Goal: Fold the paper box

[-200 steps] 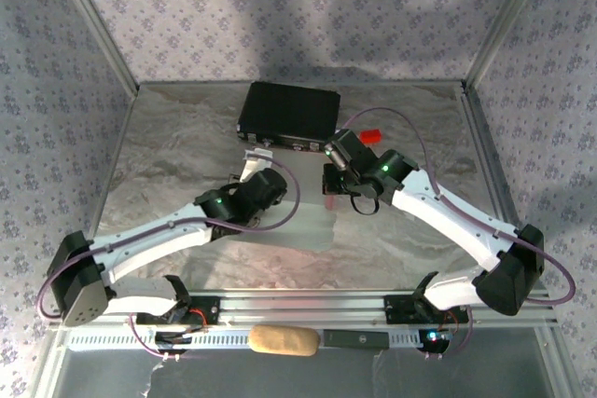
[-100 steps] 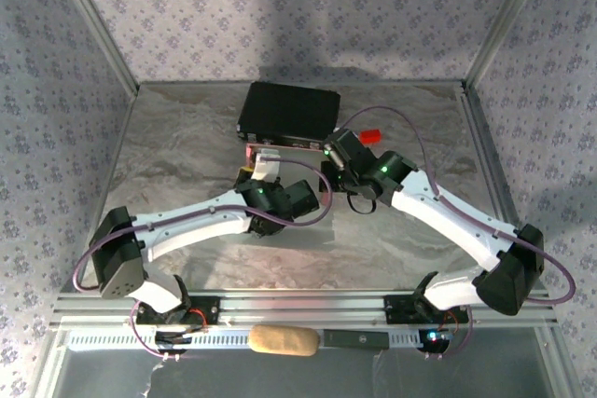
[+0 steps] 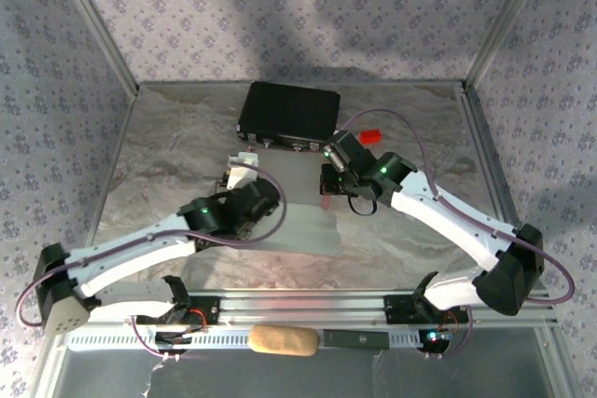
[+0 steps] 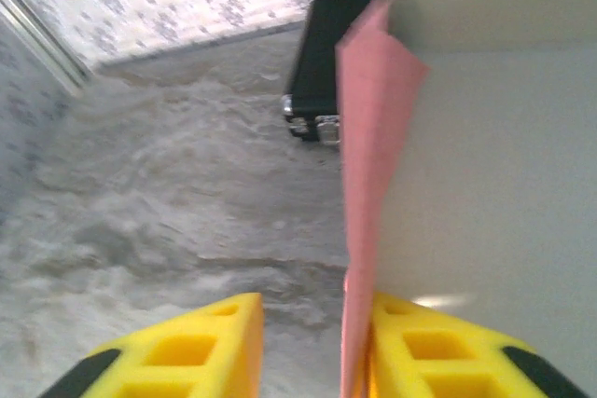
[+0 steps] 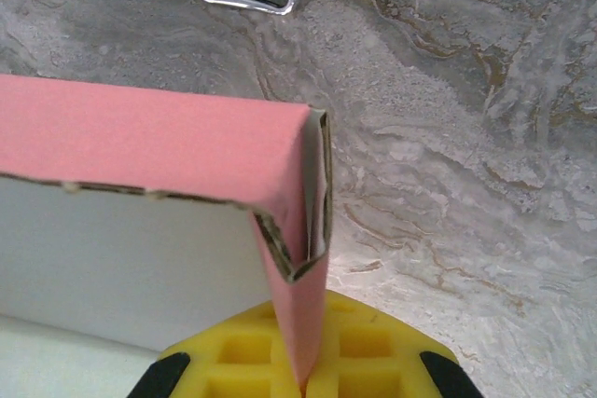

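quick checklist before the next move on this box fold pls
1. Grip of the right fingers on the paper box: ok, a pink wall is pinched between them.
2. Opening of the left fingers: ok, they stand apart, with the pink flap beside one of them.
3. Corner formed: ok, two pink walls meet at a folded edge in the right wrist view.
4. Whole box folded: not ok, a pale panel lies flat in the top view.
5. Gap from the black case to the box: ok, they do not touch.
6. Flap tabs locked in place: cannot tell.
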Robot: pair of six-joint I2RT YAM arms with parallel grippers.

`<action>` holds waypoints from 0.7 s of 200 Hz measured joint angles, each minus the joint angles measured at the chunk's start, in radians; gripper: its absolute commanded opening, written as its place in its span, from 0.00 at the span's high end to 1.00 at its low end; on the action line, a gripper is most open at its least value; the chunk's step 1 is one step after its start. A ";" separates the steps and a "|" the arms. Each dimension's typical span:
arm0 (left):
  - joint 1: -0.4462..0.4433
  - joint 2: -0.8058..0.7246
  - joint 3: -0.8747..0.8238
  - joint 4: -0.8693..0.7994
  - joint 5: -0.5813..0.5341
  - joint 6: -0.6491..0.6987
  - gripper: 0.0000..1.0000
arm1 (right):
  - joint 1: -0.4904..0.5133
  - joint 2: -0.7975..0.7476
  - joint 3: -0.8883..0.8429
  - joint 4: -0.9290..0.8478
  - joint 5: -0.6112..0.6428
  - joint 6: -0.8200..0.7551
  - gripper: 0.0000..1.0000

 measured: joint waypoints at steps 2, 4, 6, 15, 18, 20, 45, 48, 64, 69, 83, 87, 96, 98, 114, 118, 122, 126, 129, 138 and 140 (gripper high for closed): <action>0.006 -0.007 0.000 0.006 0.014 0.011 0.64 | 0.000 0.000 0.000 0.000 0.000 0.000 1.00; 0.013 -0.014 0.000 0.013 0.027 0.021 0.64 | 0.000 0.000 0.000 0.000 0.000 0.000 1.00; 0.018 -0.017 0.000 0.019 0.035 0.023 0.64 | 0.000 0.000 0.000 0.000 0.000 0.000 1.00; 0.045 -0.037 -0.002 0.050 0.089 0.051 0.64 | -0.002 0.000 0.000 0.000 0.000 0.000 1.00; 0.055 -0.042 -0.002 0.056 0.105 0.059 0.64 | -0.002 0.000 0.000 0.000 0.000 0.000 1.00; 0.061 -0.047 -0.003 0.061 0.117 0.064 0.64 | -0.002 0.000 0.000 0.000 0.000 0.000 1.00; 0.135 -0.088 -0.024 0.090 0.249 0.106 0.62 | -0.003 0.000 0.000 0.002 -0.002 0.000 1.00; 0.144 -0.092 -0.027 0.093 0.264 0.110 0.62 | -0.003 0.000 0.000 0.002 -0.003 0.000 1.00; 0.200 -0.103 -0.031 0.097 0.355 0.124 0.61 | -0.002 0.000 0.000 0.005 -0.004 0.000 1.00; 0.215 -0.104 -0.031 0.099 0.377 0.127 0.61 | -0.002 0.000 0.000 0.006 -0.004 0.000 1.00; 0.244 -0.103 -0.031 0.100 0.428 0.135 0.59 | -0.002 0.000 0.000 0.007 -0.003 0.000 1.00; 0.248 -0.103 -0.031 0.100 0.439 0.138 0.59 | -0.002 0.000 0.000 0.006 -0.003 0.000 1.00; 0.257 -0.103 -0.031 0.100 0.461 0.143 0.59 | -0.002 0.000 0.000 0.004 -0.003 0.000 1.00; 0.258 -0.103 -0.031 0.100 0.463 0.145 0.59 | -0.002 0.000 0.000 0.003 -0.003 0.000 1.00; 0.262 -0.096 -0.031 0.100 0.477 0.151 0.62 | -0.002 0.000 0.000 -0.002 -0.002 0.000 1.00; 0.262 -0.092 -0.031 0.100 0.477 0.154 0.63 | -0.002 0.000 0.000 -0.003 -0.002 0.000 1.00; 0.264 -0.088 -0.031 0.099 0.477 0.157 0.64 | -0.002 0.000 0.000 -0.005 -0.003 0.000 1.00; 0.264 -0.082 -0.031 0.099 0.477 0.159 0.65 | -0.002 0.000 0.000 -0.006 -0.002 0.000 1.00; 0.264 -0.077 -0.030 0.098 0.476 0.163 0.65 | -0.002 0.000 0.000 -0.007 -0.003 0.000 1.00; 0.264 -0.063 -0.027 0.094 0.472 0.168 0.66 | -0.002 0.000 0.000 -0.010 -0.002 0.000 1.00; 0.264 -0.060 -0.026 0.093 0.470 0.170 0.66 | -0.002 0.000 0.000 -0.010 -0.003 0.000 1.00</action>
